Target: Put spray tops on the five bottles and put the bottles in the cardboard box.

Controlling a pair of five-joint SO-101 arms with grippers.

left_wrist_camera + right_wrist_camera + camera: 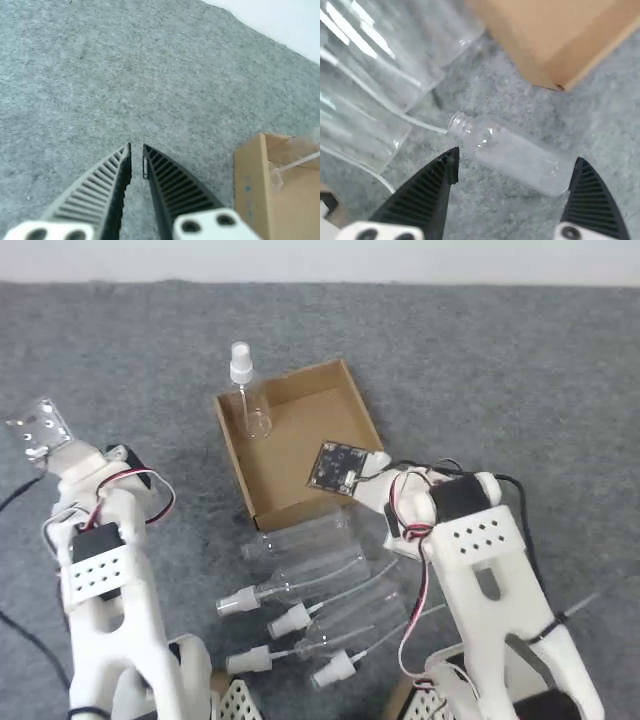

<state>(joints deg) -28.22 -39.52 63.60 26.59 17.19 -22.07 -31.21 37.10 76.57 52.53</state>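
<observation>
From above, one capped bottle [250,405] sat in the cardboard box's [232,455] far corner. The other bottles [300,535] and spray tops [240,602] lay heaped on the bench [520,350] by its near wall. The right wrist view showed the right pincer [516,157] spread wide astride a topless bottle [532,167] just off the box's corner. The left pincer [136,148], pressed nearly together, faced open felt.

counter [520,350]: grey felt-like surface beneath me, short mottled fibres, pale flecks here and there | far edge: white strip [400,260] runs straight along it | my left wrist view: same white strip [285,20] crosses one corner
</observation>
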